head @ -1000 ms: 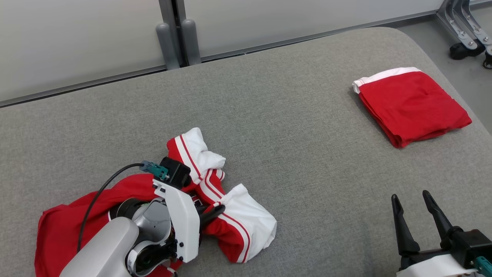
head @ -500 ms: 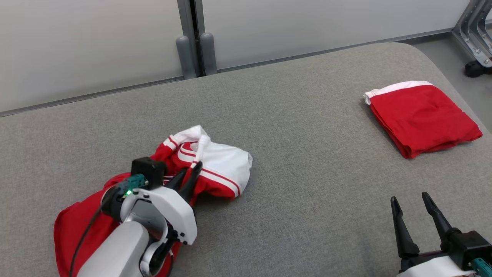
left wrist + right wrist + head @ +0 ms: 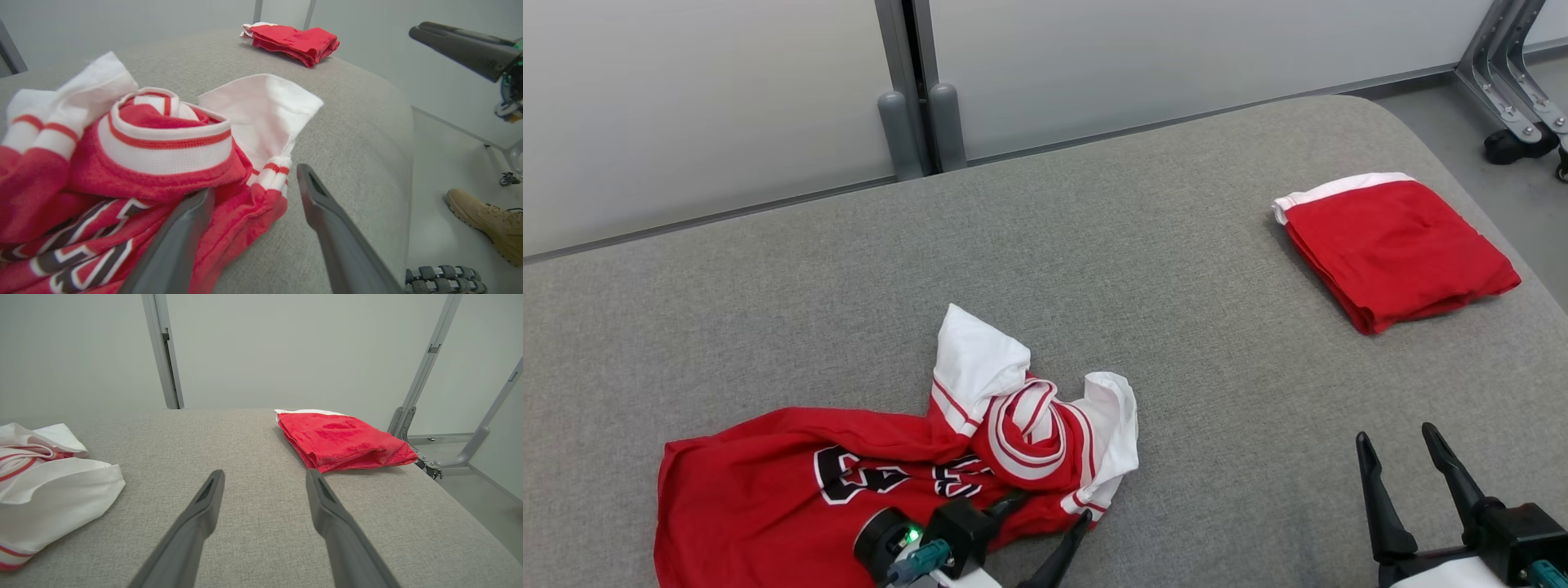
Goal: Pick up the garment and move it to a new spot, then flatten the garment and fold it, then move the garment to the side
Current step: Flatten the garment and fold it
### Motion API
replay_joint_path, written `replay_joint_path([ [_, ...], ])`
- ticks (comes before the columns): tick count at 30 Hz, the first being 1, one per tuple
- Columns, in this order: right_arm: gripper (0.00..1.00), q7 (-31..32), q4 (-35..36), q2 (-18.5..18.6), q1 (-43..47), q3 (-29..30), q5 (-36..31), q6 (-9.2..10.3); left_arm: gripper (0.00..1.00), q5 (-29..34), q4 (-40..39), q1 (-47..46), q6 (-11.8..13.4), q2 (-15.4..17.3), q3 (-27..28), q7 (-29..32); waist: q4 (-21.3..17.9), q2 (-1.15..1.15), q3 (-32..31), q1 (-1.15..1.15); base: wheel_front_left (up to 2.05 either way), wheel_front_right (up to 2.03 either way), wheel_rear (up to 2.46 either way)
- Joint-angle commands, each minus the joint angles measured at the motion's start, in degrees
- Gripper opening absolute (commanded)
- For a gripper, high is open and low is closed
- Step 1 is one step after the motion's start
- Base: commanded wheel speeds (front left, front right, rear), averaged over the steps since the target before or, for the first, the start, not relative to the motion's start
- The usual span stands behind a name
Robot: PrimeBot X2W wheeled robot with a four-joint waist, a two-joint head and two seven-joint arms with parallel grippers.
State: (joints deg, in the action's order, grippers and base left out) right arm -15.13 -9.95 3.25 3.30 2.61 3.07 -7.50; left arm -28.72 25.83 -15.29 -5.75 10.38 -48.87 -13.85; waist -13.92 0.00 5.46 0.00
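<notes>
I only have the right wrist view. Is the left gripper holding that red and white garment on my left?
Observer: No. The left gripper is open, and the jersey lies on the grey pad.
Operator: Is it flat yet?
Observer: The body is spread out, but the white sleeves are crumpled around the collar.
Operator: Anything near the pad?
Observer: A person's tan shoe is on the floor beside it.
</notes>
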Motion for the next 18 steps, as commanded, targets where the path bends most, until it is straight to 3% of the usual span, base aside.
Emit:
replay_joint_path([
  [1, 1.0, 0.0, 0.0, 0.2, 0.4, 0.1, 0.2, 0.02, 1.0, -0.5, 0.3, 0.7, -0.6, 0.4, -0.6, -0.4, -0.1, 0.0, -0.1, 0.0, 0.0, 0.0, 0.0],
  [13, 1.0, 0.0, -0.3, -0.1, 0.8, 0.1, 0.3, 0.02, 1.0, -2.0, -5.6, 0.6, -1.7, 0.6, -1.2, -1.3, 0.3, 0.0, -0.8, 0.0, 0.0, 0.0, 0.0],
  [18, 1.0, 0.0, -0.6, -0.1, 0.1, -0.5, 0.4, 0.02, 1.0, -2.0, -4.4, -2.1, -1.8, -0.5, -2.6, -0.3, -0.2, 0.0, -1.1, 0.0, 0.0, 0.0, 0.0],
])
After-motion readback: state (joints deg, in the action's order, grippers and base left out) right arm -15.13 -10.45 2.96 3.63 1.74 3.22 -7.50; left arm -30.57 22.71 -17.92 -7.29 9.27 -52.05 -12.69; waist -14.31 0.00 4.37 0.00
